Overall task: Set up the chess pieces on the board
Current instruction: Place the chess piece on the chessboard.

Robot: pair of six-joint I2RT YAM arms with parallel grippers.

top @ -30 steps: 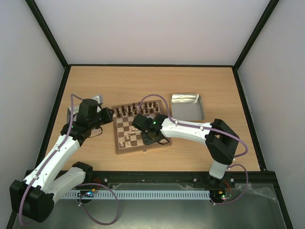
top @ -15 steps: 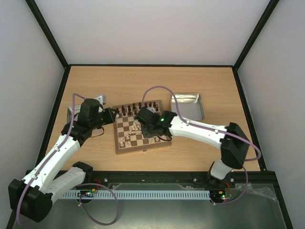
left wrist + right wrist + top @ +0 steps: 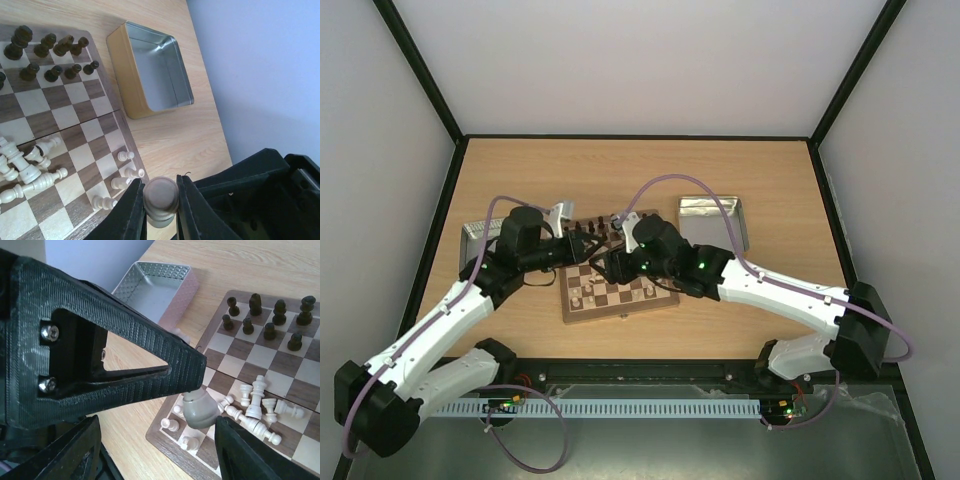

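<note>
My left gripper (image 3: 161,209) is shut on one pale chess piece (image 3: 161,196), seen base-on, held in the air above the board's (image 3: 65,116) corner. In the right wrist view this same piece (image 3: 201,411) hangs under the left finger (image 3: 125,355). My right gripper (image 3: 159,452) stands open around it, its right finger close beside the piece. Several pale pieces (image 3: 22,167) lie toppled mid-board, and three pale pawns (image 3: 125,156) stand along the edge. From above, both grippers (image 3: 590,244) (image 3: 608,264) meet over the board (image 3: 620,312).
Dark chessmen (image 3: 47,47) stand in two rows at the board's far side. One open metal tin (image 3: 712,222) sits right of the board, another tin (image 3: 475,232) left of it behind the left arm. Cables loop over both arms.
The right jaws have opened wide and the right gripper has stayed over the board. The left gripper has moved right, over the board, still gripping its piece.
</note>
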